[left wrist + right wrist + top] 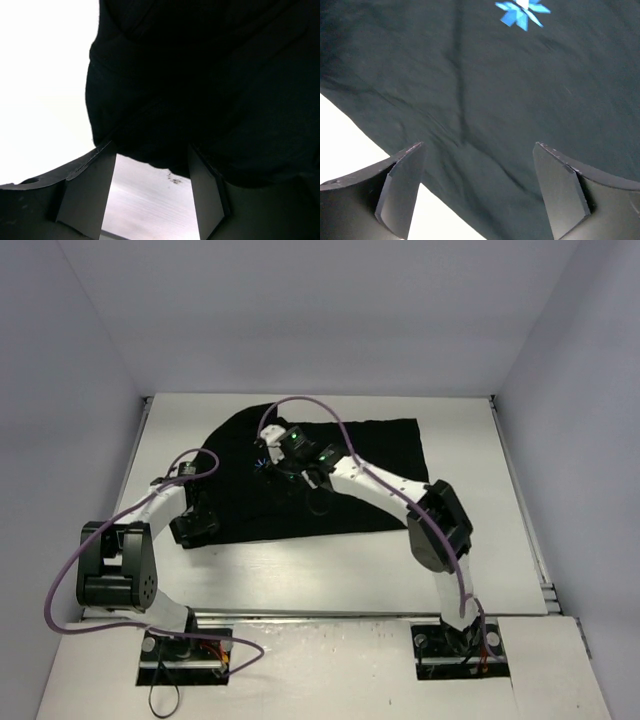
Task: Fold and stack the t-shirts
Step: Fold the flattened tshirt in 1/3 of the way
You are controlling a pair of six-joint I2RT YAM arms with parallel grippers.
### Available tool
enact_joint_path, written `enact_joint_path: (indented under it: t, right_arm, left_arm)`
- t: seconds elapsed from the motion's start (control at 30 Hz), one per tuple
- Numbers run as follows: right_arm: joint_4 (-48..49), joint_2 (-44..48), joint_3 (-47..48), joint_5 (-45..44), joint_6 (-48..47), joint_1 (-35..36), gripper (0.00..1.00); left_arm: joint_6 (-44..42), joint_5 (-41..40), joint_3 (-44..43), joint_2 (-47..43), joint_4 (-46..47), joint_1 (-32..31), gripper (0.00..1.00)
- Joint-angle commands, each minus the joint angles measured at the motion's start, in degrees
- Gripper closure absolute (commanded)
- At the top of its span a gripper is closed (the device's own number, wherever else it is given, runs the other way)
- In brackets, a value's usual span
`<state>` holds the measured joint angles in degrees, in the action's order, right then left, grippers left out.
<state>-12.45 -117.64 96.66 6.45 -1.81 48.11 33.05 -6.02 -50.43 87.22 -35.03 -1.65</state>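
A black t-shirt [350, 475] lies spread on the white table [330, 575], its small light-blue logo [262, 464] facing up. My left gripper [193, 528] sits at the shirt's near left corner. In the left wrist view it [150, 149] is open, with bare table between the fingers and the shirt's edge [200, 90] at their tips. My right gripper [283, 452] hangs over the shirt's chest just right of the logo. In the right wrist view it [477, 146] stands wide open above the cloth [485, 90], holding nothing, with the logo [522, 12] ahead of it.
Grey walls close in the table at the back and on both sides. A metal rail [525, 510] runs along the table's right edge. Purple cables [320, 405] loop from both arms above the shirt. A strip of bare table lies between the shirt and the arm bases.
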Motion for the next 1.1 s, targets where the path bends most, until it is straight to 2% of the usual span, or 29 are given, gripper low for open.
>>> enact_joint_path:
  t: [0.0, 0.03, 0.07, 0.4, 0.5, 0.77, 1.07]
  right_arm:
    - [5.9, -3.8, 7.2, 2.5, -4.8, 2.2, 0.09]
    - [6.7, -5.2, 8.1, 2.8, -4.9, 2.6, 0.01]
    - [7.4, -6.3, 8.7, 2.9, -5.2, 3.0, 0.0]
    - [10.2, -13.3, 12.4, -0.6, -7.8, 7.4, 0.0]
    - [10.4, -14.8, 13.5, -2.2, -8.5, 8.0, 0.0]
    - [10.7, -17.0, 14.4, -2.2, -9.0, 9.4, 0.0]
    - [11.8, -19.0, 14.1, -12.5, -9.8, 7.4, 0.0]
  left_arm:
    - [3.4, 1.0, 0.4, -1.6, 3.1, 0.7, 0.45]
    - [3.5, 1.1, 0.8, -1.5, 3.1, 0.8, 0.45]
    - [3.5, 1.2, 1.2, -1.3, 3.1, 1.0, 0.45]
    - [4.1, 3.5, 2.7, -0.6, 3.9, 1.3, 0.45]
    - [4.2, 4.2, 2.8, -0.1, 4.2, 3.1, 0.45]
    - [4.3, 4.7, 3.0, 0.2, 4.4, 3.3, 0.45]
    - [4.3, 5.0, 3.7, 0.5, 4.5, 3.8, 0.45]
